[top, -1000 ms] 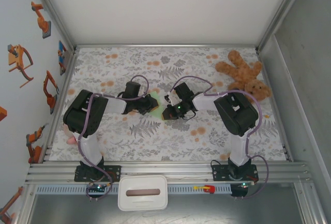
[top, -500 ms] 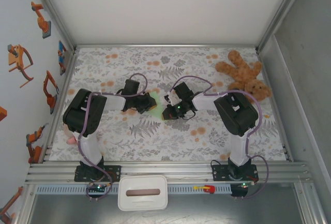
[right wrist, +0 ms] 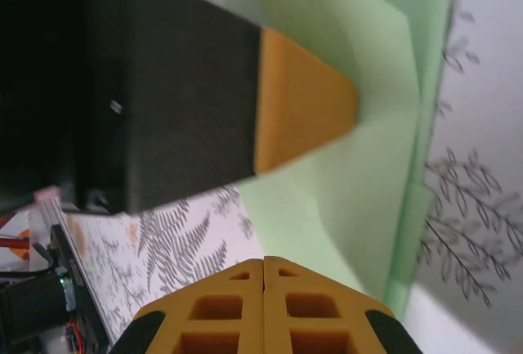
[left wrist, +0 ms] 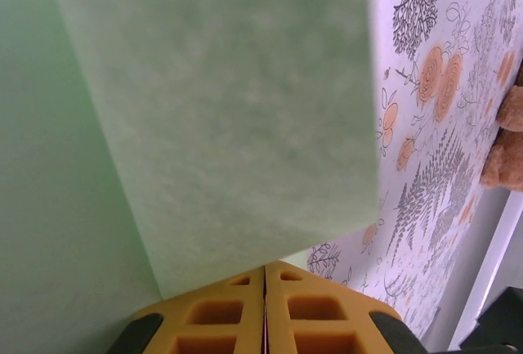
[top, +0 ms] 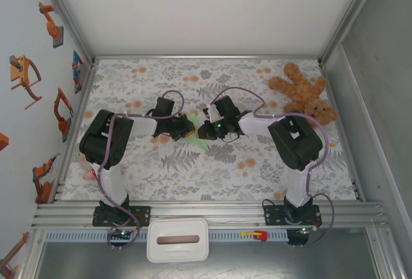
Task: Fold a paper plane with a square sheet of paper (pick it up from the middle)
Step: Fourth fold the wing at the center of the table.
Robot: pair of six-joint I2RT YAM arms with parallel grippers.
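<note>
Overhead view: both arms meet mid-frame. The left gripper and right gripper have their tips just beside each other over the sheet of paper, a pale green sliver poking out below them on the floral table. The teddy bear sits upper right, well apart. There is plenty of bare cloth toward the bottom and left of the frame, and the side rails are far from either wrist. Left wrist view: yellow fingers pressed together at bottom centre, clamped on the sheet's lower edge as I read it, with a folded flap rising across most of the frame. Right wrist view: the right gripper's fingers are together at bottom centre with green paper just past the tips; can't tell if any is pinched. The left gripper's orange pad sits on the sheet mid-frame, creased layers to its right. Judgement: mid-fold, not yet a dart. Line up the edges first, hold one side steady and run the other slowly along the crease. The tips crowd each other, so small moves only, or the thin paper may slip or tear.
</note>
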